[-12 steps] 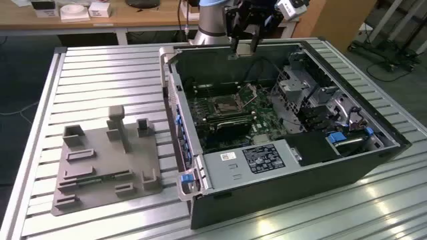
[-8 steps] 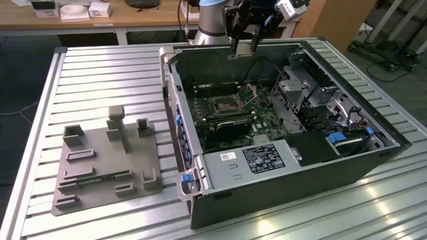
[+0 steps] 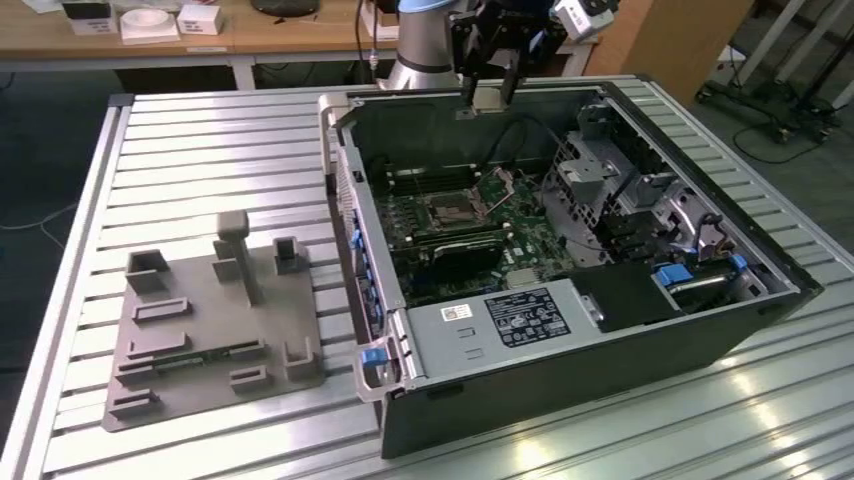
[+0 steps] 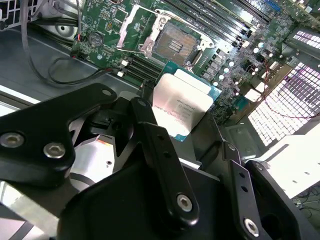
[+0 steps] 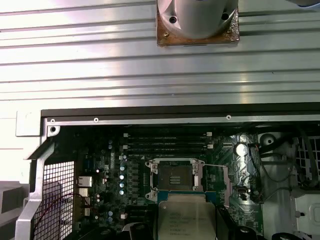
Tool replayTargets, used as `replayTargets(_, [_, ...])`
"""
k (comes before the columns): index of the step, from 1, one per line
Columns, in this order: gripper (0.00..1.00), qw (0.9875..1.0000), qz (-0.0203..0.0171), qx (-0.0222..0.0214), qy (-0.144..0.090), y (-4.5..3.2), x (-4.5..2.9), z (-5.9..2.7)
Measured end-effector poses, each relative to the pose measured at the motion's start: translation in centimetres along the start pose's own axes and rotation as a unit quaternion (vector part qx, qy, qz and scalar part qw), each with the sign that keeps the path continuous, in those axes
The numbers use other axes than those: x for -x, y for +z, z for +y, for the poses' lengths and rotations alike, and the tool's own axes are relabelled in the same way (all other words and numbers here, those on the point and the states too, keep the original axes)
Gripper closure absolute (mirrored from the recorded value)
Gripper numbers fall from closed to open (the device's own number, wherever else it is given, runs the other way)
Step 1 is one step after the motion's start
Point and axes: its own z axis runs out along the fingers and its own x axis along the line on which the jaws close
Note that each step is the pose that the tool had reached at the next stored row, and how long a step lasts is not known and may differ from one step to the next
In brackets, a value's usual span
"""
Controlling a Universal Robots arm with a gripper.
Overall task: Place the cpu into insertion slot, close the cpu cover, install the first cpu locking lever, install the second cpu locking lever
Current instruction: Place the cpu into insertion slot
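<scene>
Computer case (image 3: 534, 395): open, beneath the jaws.
Grey fixture (image 3: 200, 345): on the slatted table (image 3: 200, 140), well apart from the jaws.

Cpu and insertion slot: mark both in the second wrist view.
cpu (image 4: 181, 106), second wrist view, middle of its silvery metal top.
insertion slot (image 4: 175, 45), second wrist view, its dark centre inside the silver rim.

in the second wrist view the black links of the gripper (image 4: 182, 127) hide the near edge of the cpu (image 4: 182, 102). in the first wrist view the picture's edge cuts the cpu (image 5: 186, 220) off. in the exterior view the inside of the insertion slot (image 3: 449, 210) is too small to tell.
</scene>
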Motion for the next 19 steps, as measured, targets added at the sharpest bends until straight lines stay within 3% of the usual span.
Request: replayTargets(19, [0.46, 0.9999, -0.0010, 0.0002, 0.011, 0.03, -0.04, 0.00])
